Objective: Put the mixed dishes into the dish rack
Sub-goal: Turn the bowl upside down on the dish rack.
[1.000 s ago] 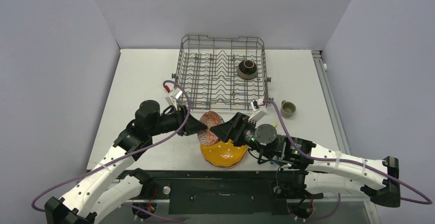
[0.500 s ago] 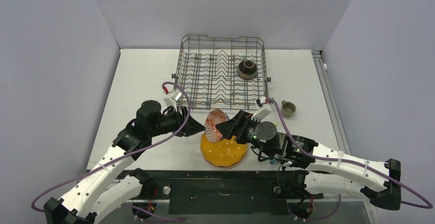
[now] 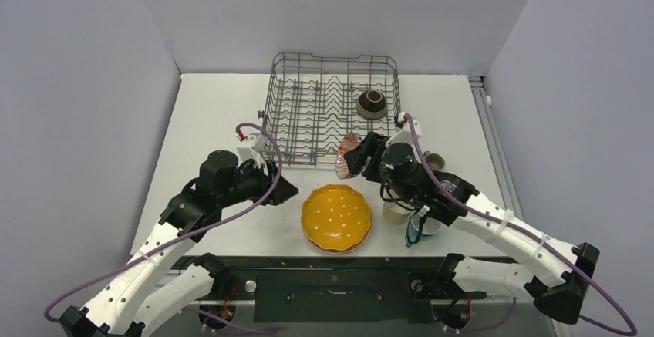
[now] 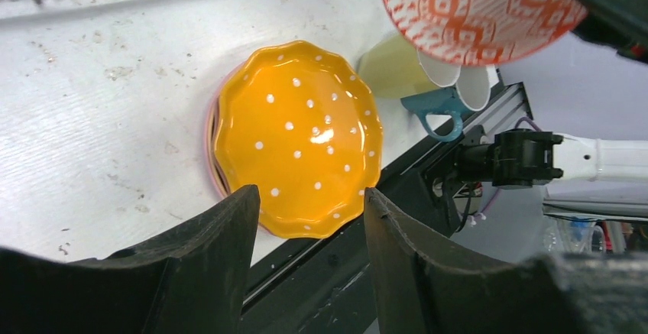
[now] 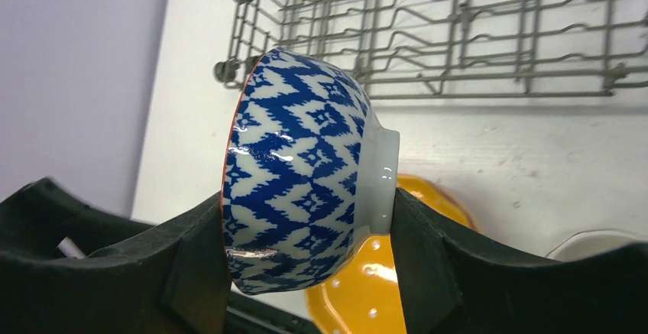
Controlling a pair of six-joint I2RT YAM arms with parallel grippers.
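Clearly, the right gripper (image 5: pixel 309 219) has its 2 black fingers set wide and closed on the blue-and-white patterned ceramic bowl (image 5: pixel 298 173). 1 finger is at the rim side and the other against the white foot, so the bowl rides on edge with its orange-patterned inside facing sideways. I judge this pose is chosen so that it can drop upright between tines rather than lie flat. Outward from that grip, the square grey wire dish rack (image 5: pixel 458 36) lies just beyond. From above, the bowl hangs just right of the rack's middle, about at its near wall and not yet seated inside, while a dark brown round bowl (image 3: pixel 372 103) sits in the far right part. The left gripper (image 4: pixel 309 196) has its jaws well apart and holds nothing. It is well above the white table (image 3: pixel 208 121), just left of the orange scalloped dotted plate (image 4: pixel 298 139) that tops a stack, probably to keep clear of the other arm's path. A pale-yellow mug (image 4: pixel 390 66) and a blue-handled mug (image 4: pixel 439 112) stand right of the stack, under the right arm.
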